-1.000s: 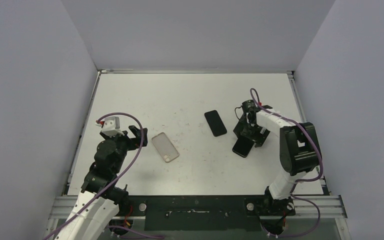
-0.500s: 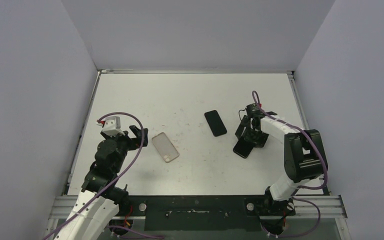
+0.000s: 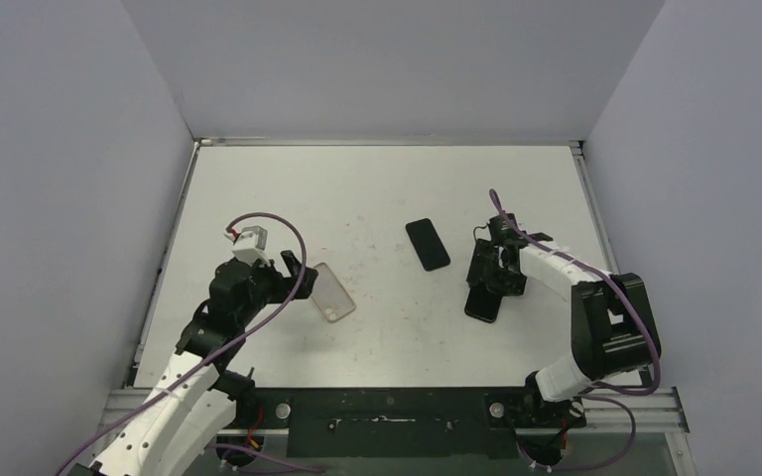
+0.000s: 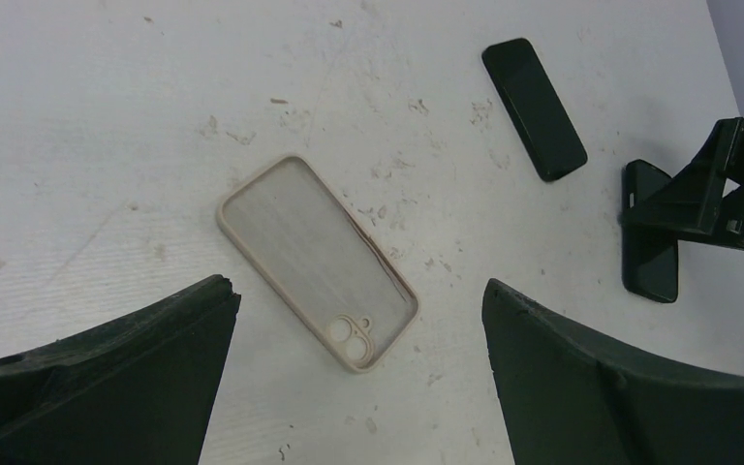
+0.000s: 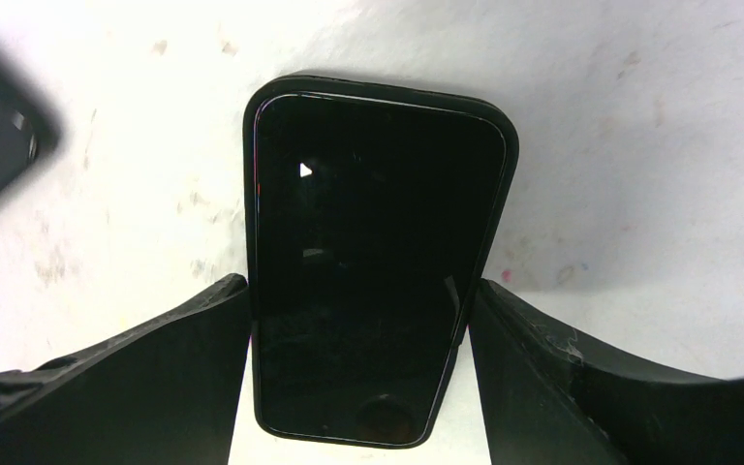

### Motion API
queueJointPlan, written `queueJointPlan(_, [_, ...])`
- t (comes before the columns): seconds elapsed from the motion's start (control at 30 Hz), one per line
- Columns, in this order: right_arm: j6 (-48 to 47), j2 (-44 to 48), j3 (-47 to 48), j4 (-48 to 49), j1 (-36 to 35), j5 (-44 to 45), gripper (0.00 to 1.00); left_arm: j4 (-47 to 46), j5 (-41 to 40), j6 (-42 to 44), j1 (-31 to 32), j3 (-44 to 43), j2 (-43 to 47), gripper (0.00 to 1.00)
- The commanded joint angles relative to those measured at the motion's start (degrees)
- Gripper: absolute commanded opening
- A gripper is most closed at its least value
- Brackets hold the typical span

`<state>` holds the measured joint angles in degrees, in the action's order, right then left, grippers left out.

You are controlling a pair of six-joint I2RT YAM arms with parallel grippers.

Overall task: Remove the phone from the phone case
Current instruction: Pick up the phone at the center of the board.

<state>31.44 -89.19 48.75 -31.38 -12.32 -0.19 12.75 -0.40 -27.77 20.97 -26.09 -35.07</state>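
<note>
A black phone in a black case [image 5: 378, 242] lies screen up on the white table, right of centre in the top view [image 3: 483, 303]. My right gripper [image 5: 358, 283] has a finger against each long side of it, shut on the case [image 3: 491, 281]. It also shows at the right edge of the left wrist view [image 4: 651, 262]. An empty beige case [image 4: 315, 262] lies inside up, left of centre [image 3: 328, 292]. My left gripper [image 4: 356, 286] hangs open and empty just above and left of it [image 3: 296, 278].
A second bare black phone [image 3: 428, 244] lies face up near the table's middle, also in the left wrist view [image 4: 533, 108]. Grey walls close in the table on three sides. The table top [image 3: 377, 188] is scuffed.
My left arm has moved slightly right and lower, its gripper still beside the beige case. My right gripper has closed on the cased phone, which now lies more upright in the view.
</note>
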Motion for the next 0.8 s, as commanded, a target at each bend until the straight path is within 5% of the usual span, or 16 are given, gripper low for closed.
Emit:
queueJointPlan(0.0, [-6.8, 7.91, -1.6, 2.97, -3.38, -1.21, 0.14, -1.18, 6.57, -5.02, 0.3, -2.77, -3.28, 0.95])
queueJointPlan(0.23, [-13.53, 16.78, -3.67, 9.27, -9.27, -5.86, 0.0, -8.26, 12.56, -8.52, 0.38, -3.7, -9.36, 0.97])
queueJointPlan(0.5, [-17.48, 21.12, -4.01, 18.72, -17.35, -11.82, 0.0, -19.48, 19.24, -15.45, 2.37, -6.03, -19.36, 0.97])
queueJointPlan(0.77, [-20.86, 19.57, -0.6, 22.62, -26.51, -12.11, 0.0, -23.15, 16.33, -16.21, 9.67, -11.14, -27.28, 0.97])
